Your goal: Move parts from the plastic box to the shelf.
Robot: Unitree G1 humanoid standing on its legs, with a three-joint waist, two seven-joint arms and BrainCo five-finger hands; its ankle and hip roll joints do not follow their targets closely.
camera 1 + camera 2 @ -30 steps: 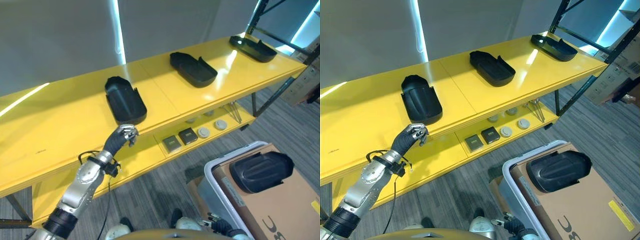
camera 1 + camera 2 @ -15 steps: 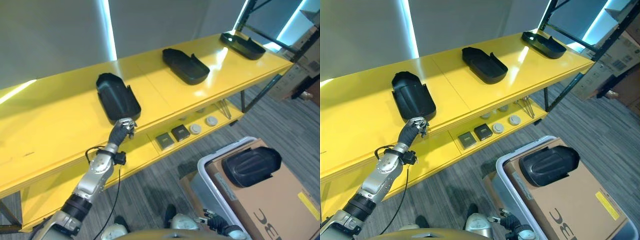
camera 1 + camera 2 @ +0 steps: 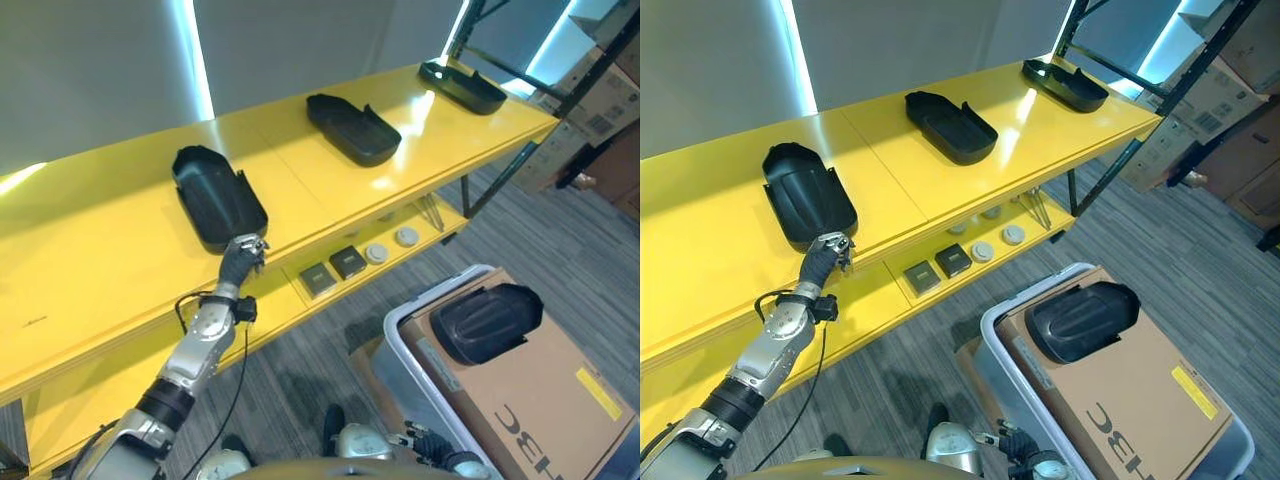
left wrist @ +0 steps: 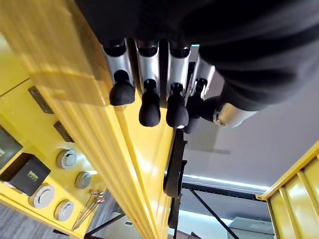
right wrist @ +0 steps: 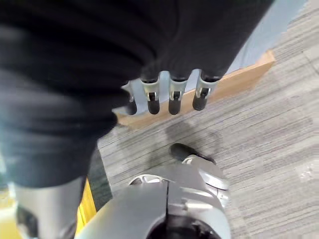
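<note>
1. Black parts: one (image 3: 218,197) lies on the yellow shelf (image 3: 100,250) just beyond the left robot hand (image 3: 243,256), whose fingers are relaxed and empty; another (image 3: 485,321) sits in the plastic box (image 3: 400,345).
2. Right robot hand (image 5: 169,97), fingers loose, hangs over grey carpet (image 5: 259,129).

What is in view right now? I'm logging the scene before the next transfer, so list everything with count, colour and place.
Black parts on shelf: three, black, spaced along the yellow top board.
Black part in box: one, black, on the cardboard.
Shelf: one, yellow, two levels.
Small items: several, dark square and pale round, on the lower level.
Plastic box: one, grey, on the floor at right.
Cardboard: one, brown, inside the plastic box.
Left robot hand: nearly closed, at the shelf's front edge.
Right robot hand: open, above the floor.
</note>
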